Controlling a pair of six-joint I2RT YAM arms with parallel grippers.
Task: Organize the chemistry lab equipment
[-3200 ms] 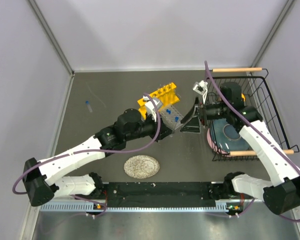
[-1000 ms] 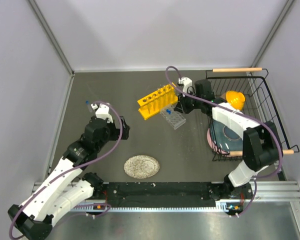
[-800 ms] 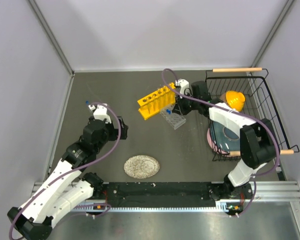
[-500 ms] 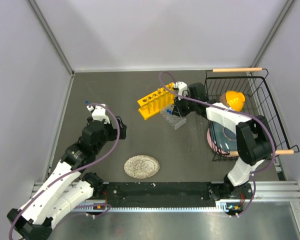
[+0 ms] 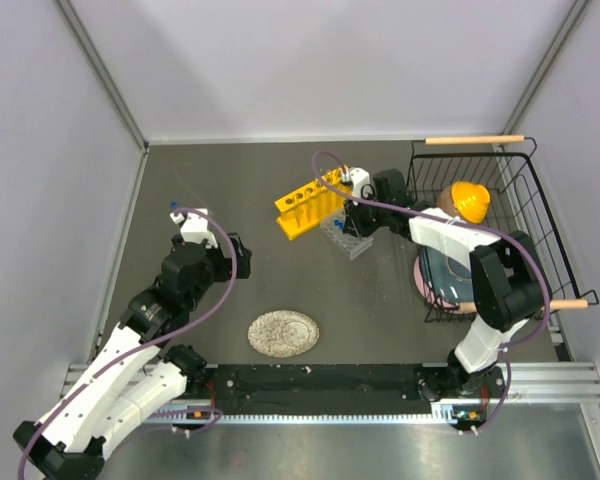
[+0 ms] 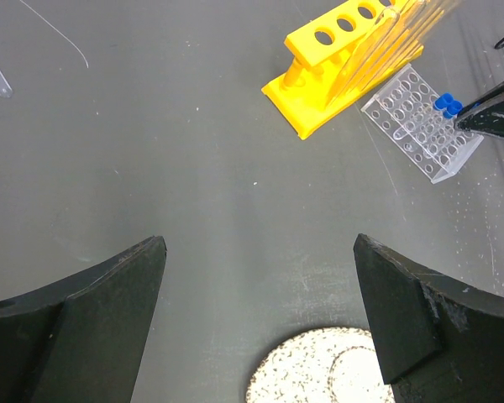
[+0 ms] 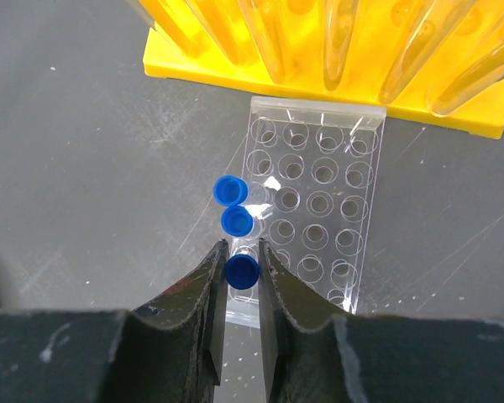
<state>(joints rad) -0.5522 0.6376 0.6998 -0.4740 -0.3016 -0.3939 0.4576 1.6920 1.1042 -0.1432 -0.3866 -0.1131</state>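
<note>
Yellow rack (image 5: 310,203): upper middle of the table (image 5: 230,170), set slantwise, with the clear rack (image 5: 345,238) just beside its right end.

Top view.
- Right gripper (image 5: 352,212): low over the clear rack. Three seconds ago it hung near the basket (image 5: 536,215); over the last second it has edged left onto the rack.
- Left gripper (image 5: 232,255): at the left of the table, near a loose vial (image 5: 175,207). Three seconds ago this arm stretched across both racks; in the last second it has barely shifted.
- Plate (image 5: 283,333) by the near edge, and the basket with its orange bowl (image 5: 470,198) at the right: both unmoved.

Left wrist view.
- Fingers (image 6: 84,327) stand wide apart over dark table.
- Both racks lie well ahead at upper right.
- The plate's rim shows at the bottom edge.

Right wrist view.
- Tubes (image 7: 336,42) stand in the yellow rack's holes.
- The clear rack touches that rack's base.
- Three blue-capped vials (image 7: 229,191) sit in a row down its left column.
- The jaws are narrow, closed on the cap of the third vial (image 7: 242,270), which is seated in the nearest hole of that column.
</note>
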